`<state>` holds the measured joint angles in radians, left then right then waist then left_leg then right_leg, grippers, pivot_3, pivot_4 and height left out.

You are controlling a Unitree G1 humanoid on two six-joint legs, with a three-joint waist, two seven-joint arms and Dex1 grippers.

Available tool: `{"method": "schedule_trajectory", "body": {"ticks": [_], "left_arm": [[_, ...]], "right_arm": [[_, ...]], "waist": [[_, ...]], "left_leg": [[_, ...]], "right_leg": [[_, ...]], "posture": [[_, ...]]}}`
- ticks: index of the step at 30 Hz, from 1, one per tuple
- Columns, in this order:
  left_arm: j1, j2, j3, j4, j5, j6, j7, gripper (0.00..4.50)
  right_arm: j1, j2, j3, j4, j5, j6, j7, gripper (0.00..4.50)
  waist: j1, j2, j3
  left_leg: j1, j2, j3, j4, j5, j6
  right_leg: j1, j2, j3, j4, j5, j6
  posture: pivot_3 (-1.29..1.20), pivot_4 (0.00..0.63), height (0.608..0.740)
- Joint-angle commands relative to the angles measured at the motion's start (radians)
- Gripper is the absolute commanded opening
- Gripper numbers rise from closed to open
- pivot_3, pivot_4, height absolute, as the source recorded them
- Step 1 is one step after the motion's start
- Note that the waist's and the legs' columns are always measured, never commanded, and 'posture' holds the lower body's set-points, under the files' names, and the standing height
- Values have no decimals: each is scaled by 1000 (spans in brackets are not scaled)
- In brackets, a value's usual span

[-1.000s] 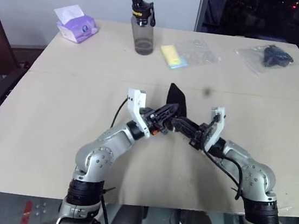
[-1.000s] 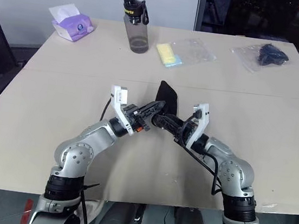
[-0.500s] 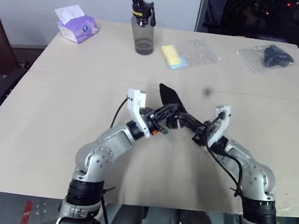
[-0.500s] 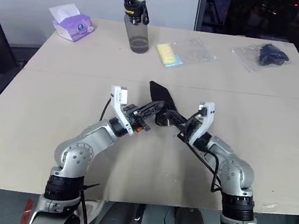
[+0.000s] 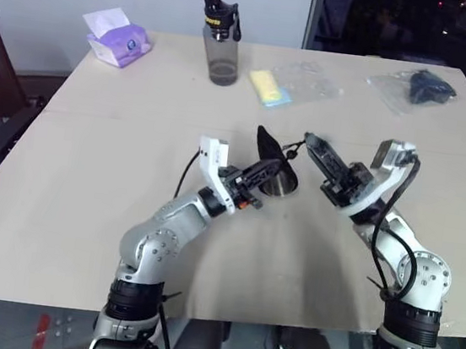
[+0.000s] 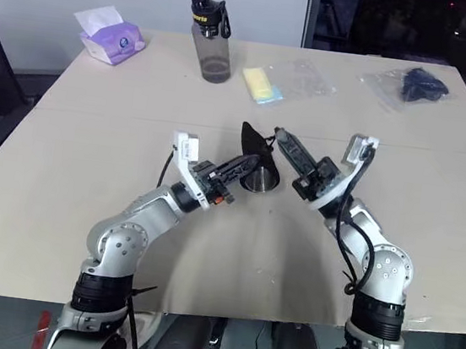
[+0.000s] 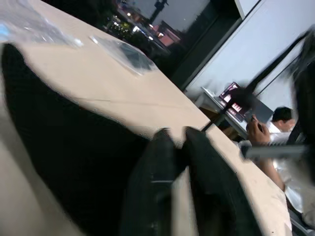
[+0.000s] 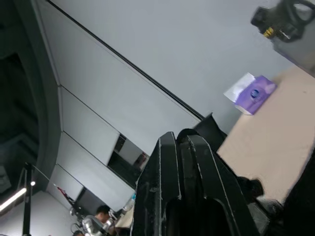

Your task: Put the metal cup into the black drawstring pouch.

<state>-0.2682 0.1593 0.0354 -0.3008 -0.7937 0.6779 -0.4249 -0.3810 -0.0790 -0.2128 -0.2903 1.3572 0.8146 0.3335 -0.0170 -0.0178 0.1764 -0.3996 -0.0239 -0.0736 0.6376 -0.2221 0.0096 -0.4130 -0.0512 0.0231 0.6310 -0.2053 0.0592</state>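
While the left gripper (image 5: 278,168) pinches the black drawstring pouch (image 5: 268,143) at mid-table, its fingers narrowed onto the fabric, the pouch stands up from that grip as a dark, pointed flap of matte cloth. Just under it the metal cup (image 5: 279,183) shows — a small shiny steel cylinder with its rim catching the light, lying partly under the black fabric; whether it sits fully inside cannot be told. A thin cord (image 5: 294,150) runs from the pouch's mouth to the tip of the right gripper (image 5: 309,139), which is raised above the table and closed, fingers pressed together, nipping that cord. Along the far edge of the table (image 5: 88,174) stand a grey bottle (image 5: 221,39) with a black cap, a purple tissue pack (image 5: 117,38), a yellow item in clear plastic (image 5: 271,87) and a dark item in a clear bag (image 5: 421,85) — all well apart from the grippers
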Motion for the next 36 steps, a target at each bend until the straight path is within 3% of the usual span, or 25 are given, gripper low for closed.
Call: {"method": "schedule_trajectory", "body": {"ticks": [1, 3, 8, 15, 26, 29, 34, 36], "left_arm": [[-15, 20, 1, -41, 39, -42, 0, 2310], [-25, 56, -10, -61, 59, -55, -36, 3230], [-78, 177, -72, -96, 166, -137, -153, 3230], [-289, 216, -115, -24, 327, -297, -224, 3230], [-370, 145, -79, 35, 305, -317, -211, 3230], [-371, 136, -70, 30, 289, -314, -217, 2485], [-357, 128, -74, 26, 288, -303, -216, 185], [-340, 115, -75, 28, 276, -285, -207, 30]], "right_arm": [[-71, -2, -2, -43, 52, -27, -42, 0], [-115, -21, 8, -43, 30, -30, -56, 0], [-188, -58, 21, -41, 37, -19, -89, 0], [-245, -70, 42, -33, 48, -17, -140, 0], [-260, -73, 73, -33, 34, -12, -159, 0], [-263, -77, 81, -35, 26, -15, -161, 0], [-268, -76, 82, -36, 30, -19, -169, 0], [-269, -77, 80, -34, 30, -22, -167, 0]], "waist": [[1, 0, 0], [0, 0, 0], [2, 0, 0], [2, 0, 0], [-1, 0, 0], [-1, 0, 0], [-1, 0, 0], [-1, 0, 0]], "left_leg": [[0, 0, 0, 0, 0, 0], [0, 0, 0, 0, 0, 0], [0, 0, 0, 0, 0, 0], [-1, -1, 2, 0, 0, 0], [-1, 0, 0, -1, 0, 0], [-1, 0, 0, -1, 0, 0], [-1, 0, 0, -1, 0, 0], [-1, 0, 0, -1, 0, 0]], "right_leg": [[0, 0, 0, 0, 0, 0], [0, 0, 0, 0, 0, 0], [0, 0, -1, 0, 0, 0], [0, 0, 1, 0, 0, 0], [-1, 0, -1, 0, 0, 0], [-1, 0, -1, 0, 0, 0], [-1, 0, -1, 0, 0, 0], [-1, 0, -1, 0, 0, 0]], "posture": [[0, 150, 740], [0, 150, 740], [0, 150, 740], [0, 150, 740], [0, 150, 740], [0, 150, 740], [0, 150, 740], [0, 150, 740]]}}
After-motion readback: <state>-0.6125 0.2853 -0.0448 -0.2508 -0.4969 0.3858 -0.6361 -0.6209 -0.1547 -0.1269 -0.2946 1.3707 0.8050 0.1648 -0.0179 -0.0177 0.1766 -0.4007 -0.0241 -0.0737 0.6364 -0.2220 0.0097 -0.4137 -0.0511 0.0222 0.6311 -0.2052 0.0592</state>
